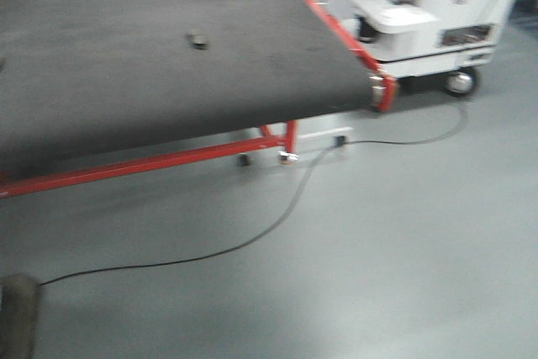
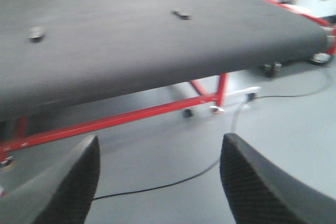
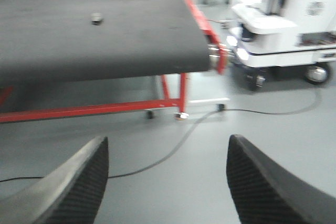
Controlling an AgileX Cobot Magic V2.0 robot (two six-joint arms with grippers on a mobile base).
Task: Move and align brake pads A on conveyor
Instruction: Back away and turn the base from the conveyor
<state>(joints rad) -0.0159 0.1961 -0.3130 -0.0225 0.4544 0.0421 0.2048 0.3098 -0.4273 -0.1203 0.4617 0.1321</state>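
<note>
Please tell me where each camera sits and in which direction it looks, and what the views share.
Exterior front-facing: back from the conveyor, looking down at its near end, one brake pad, a white wheeled machine and a floor cable; no arm shows.
Left wrist: on the left gripper, low, facing the belt end; its open fingers frame the bottom.
Right wrist: on the right gripper, likewise; both open fingers show.
Shared: both wrist views see the conveyor end and the cable.

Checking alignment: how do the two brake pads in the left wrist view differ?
The two pads lie about equally far from the conveyor's front edge. The right pad shows long and slanted, the left pad short and stubby, so they seem turned differently. Both lie flat on it, apart.
</note>
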